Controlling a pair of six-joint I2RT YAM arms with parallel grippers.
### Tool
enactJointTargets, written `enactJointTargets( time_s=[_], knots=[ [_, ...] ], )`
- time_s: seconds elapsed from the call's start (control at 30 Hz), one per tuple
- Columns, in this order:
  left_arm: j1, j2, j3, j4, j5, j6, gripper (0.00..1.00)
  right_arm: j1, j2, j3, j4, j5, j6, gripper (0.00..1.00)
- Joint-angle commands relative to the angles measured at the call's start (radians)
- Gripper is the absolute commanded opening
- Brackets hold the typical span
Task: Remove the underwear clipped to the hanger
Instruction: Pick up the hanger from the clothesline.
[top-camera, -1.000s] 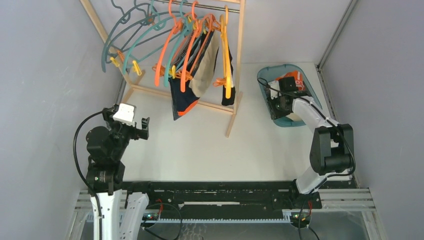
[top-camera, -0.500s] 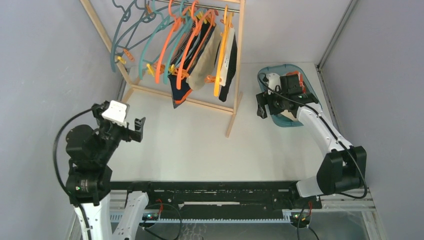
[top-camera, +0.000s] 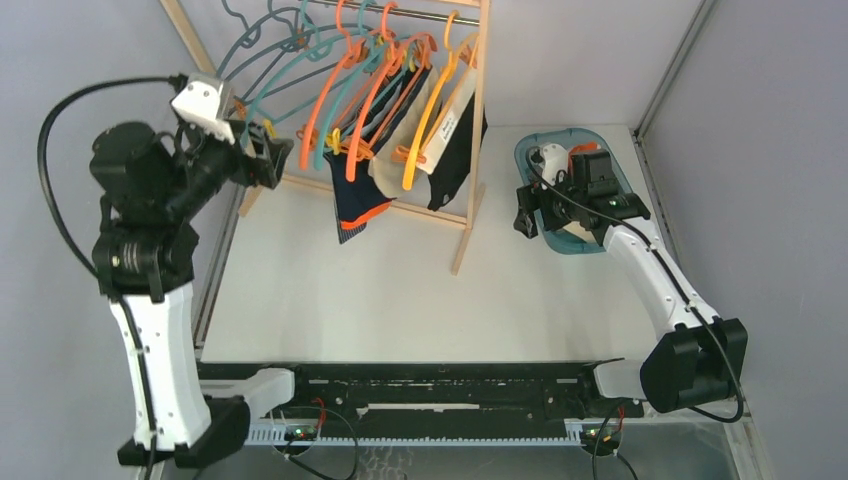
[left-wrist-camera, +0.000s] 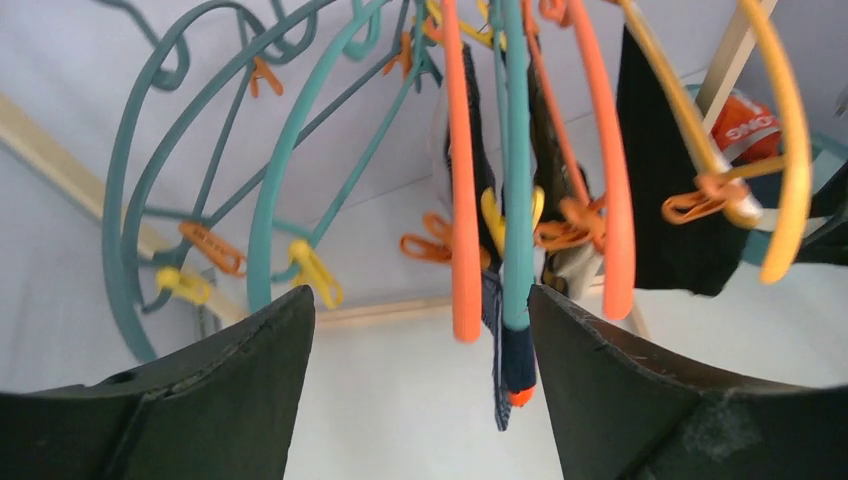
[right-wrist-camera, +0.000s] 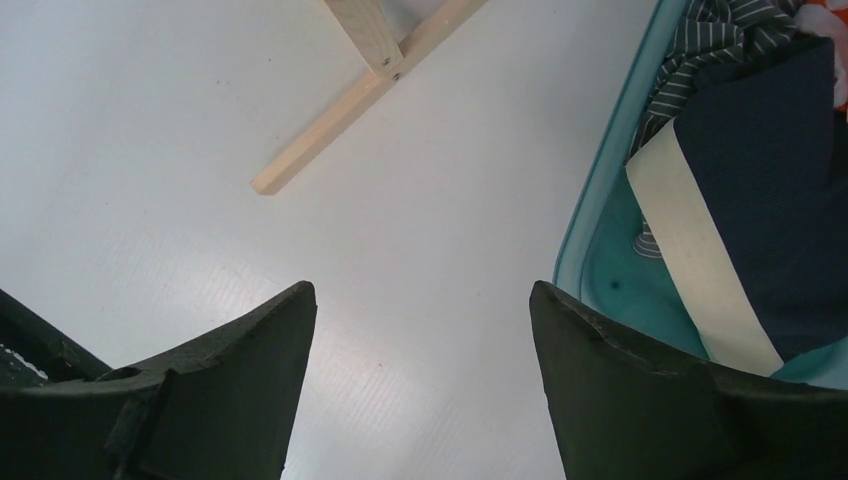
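Observation:
Several hangers, teal, orange (left-wrist-camera: 462, 200) and yellow (top-camera: 425, 125), hang on a wooden rack (top-camera: 478, 120). Underwear is clipped to them: a navy pair with orange trim (top-camera: 355, 205) (left-wrist-camera: 515, 365), a beige pair (top-camera: 385, 165) and a black pair with a white waistband (top-camera: 455, 150) (left-wrist-camera: 665, 200). My left gripper (top-camera: 275, 160) (left-wrist-camera: 420, 295) is raised at the rack's left end, open, with the lower ends of an orange and a teal hanger just beyond its right finger. My right gripper (top-camera: 522, 222) (right-wrist-camera: 422, 290) hangs open and empty over the table by the basket's left rim.
A teal basket (top-camera: 530, 150) (right-wrist-camera: 600, 270) at the right holds loose underwear, among them a navy pair with a cream waistband (right-wrist-camera: 770, 190) and a striped pair (right-wrist-camera: 700, 40). The rack's wooden foot (right-wrist-camera: 340, 110) lies ahead of my right gripper. Grey walls enclose the table.
My left arm has risen to the hangers' left ends, its jaws narrowing a little. The right gripper opened and drew back from the basket. The hangers have swung.

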Motion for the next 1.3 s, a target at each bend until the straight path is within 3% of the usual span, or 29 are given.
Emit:
enactJointTargets(
  time_s=[0.0, 0.5, 1.07, 1.27],
  knots=[
    [-0.071, 0.106, 0.15, -0.025, -0.056, -0.048, 0.8, 0.002, -0.016, -0.005, 0.024, -0.01, -0.018, 0.78],
    [-0.16, 0.358, 0.379, 0.056, -0.08, -0.127, 0.61, -0.005, -0.02, -0.015, 0.018, -0.017, -0.034, 0.77],
    [-0.198, 0.477, 0.412, 0.081, -0.142, -0.123, 0.48, 0.005, -0.016, -0.016, 0.01, -0.014, -0.041, 0.76],
    [-0.205, 0.525, 0.424, 0.087, -0.141, -0.119, 0.47, 0.009, -0.015, -0.016, 0.009, -0.014, -0.046, 0.76]
  ],
)
